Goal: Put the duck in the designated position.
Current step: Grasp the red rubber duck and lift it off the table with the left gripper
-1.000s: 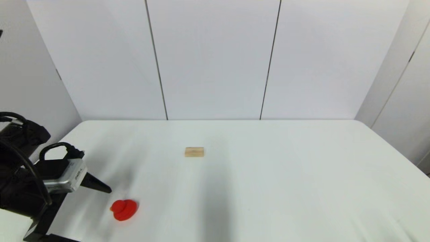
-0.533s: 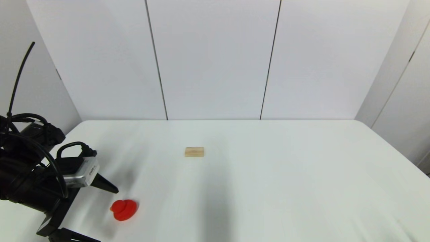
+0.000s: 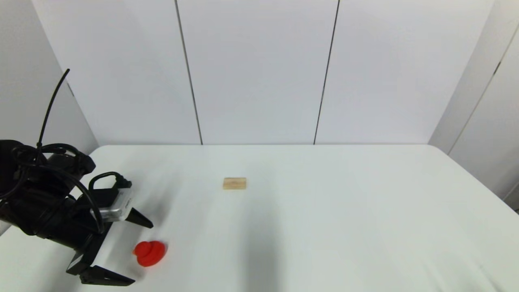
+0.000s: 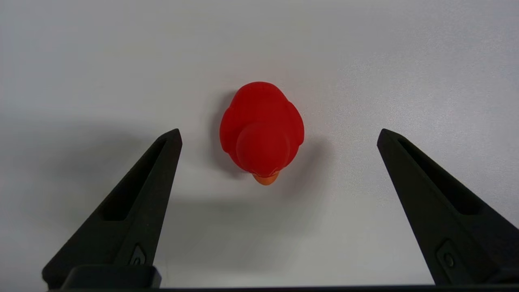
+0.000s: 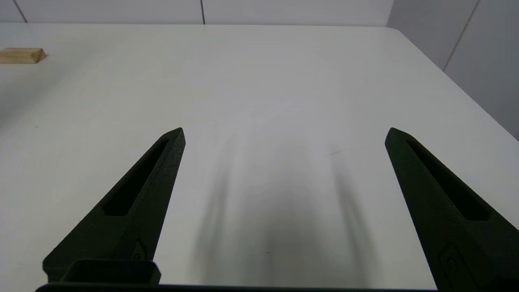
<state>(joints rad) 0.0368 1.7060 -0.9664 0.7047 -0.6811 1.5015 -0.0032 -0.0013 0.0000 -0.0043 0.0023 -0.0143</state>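
White tabletop (image 3: 324, 211) spans the head view, grey wall panels behind it.

Left arm enters at the near left corner. Left pincer (image 3: 140, 251): fingers spread wide, holding nothing and touching nothing. One finger (image 3: 140, 218) lies on the far side of the duck, the other (image 3: 107, 277) on the near side, close to the table edge. In the left wrist view the pincer (image 4: 279, 136) frames the duck with clear gaps on both sides.

Silver camera module (image 3: 117, 207) on the left wrist carries a printed label; text too small to read.

Right pincer (image 5: 284, 134): wide open and empty over bare tabletop, seen in its own wrist view only.

Tan wooden block (image 3: 234, 183) lies flat near mid-table, well apart from the duck.

Red rubber duck (image 3: 149, 253) sits upright at the near left of the tabletop, between the left fingertips. Orange beak (image 4: 266, 179) points toward the wrist camera.
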